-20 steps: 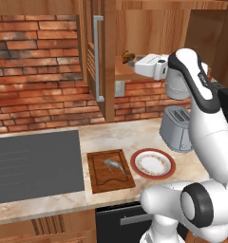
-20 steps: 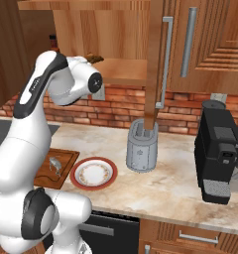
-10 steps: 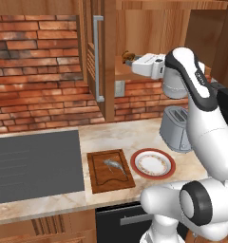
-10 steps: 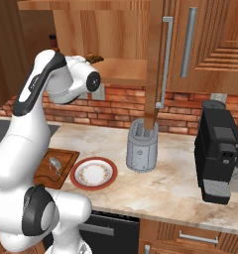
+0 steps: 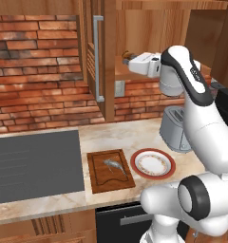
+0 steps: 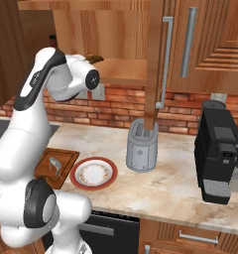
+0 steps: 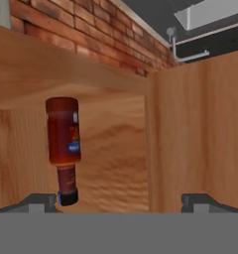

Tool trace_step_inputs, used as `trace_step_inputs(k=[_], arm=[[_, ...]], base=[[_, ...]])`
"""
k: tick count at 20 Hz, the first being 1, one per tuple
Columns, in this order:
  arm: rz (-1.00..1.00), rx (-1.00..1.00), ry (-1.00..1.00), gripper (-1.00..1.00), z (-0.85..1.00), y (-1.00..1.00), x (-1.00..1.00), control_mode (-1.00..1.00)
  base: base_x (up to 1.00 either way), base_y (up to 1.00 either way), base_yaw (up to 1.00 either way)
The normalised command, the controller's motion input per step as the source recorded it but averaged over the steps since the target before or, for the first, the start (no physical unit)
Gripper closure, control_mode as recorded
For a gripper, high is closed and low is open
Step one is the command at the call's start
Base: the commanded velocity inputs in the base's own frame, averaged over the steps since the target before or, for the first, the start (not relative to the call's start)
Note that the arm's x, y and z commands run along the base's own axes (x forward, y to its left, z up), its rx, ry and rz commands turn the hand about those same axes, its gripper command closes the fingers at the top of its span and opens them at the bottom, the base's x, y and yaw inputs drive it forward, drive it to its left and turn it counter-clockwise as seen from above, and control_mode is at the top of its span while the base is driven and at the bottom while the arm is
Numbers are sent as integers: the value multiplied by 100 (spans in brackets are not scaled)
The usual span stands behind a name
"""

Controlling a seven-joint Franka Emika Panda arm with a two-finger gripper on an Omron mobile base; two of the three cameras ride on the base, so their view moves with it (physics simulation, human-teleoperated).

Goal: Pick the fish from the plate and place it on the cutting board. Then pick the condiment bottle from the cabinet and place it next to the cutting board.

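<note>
Condiment bottle (image 7: 64,147) on the shelf inside the cabinet (image 5: 149,33), seen in the hand view with the cap toward the bottom of the picture and the body toward the top; long axis along the picture's vertical, since that view rolls with the hand. Stands left of centre there, with bare wooden back wall between it and the cabinet's side panel on the right. Gripper (image 5: 127,60) at the mouth of the cabinet at shelf height, fingers spread wide and clamped on nothing, bottle not yet between them.

Below: marble-look counter (image 5: 135,135) against a red brick wall (image 5: 40,71). Fish (image 5: 114,165) lying on the cutting board (image 5: 99,176), slanted across it. Plate (image 5: 153,163) just right of the board. Grey stovetop (image 5: 35,163) left of the board, toaster (image 6: 141,152) and coffee machine (image 6: 220,158) further right.
</note>
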Motion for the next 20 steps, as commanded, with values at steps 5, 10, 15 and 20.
trace_step_inputs(k=[5,10,15,20], arm=[[0,0,0,-100,0,0,18,-100],[0,0,0,-100,0,0,20,-100],[0,0,0,-100,1,4,14,-100],[0,0,0,-100,9,7,1,-100]], base=[[0,0,0],[0,0,0],[0,0,0],[0,0,0]])
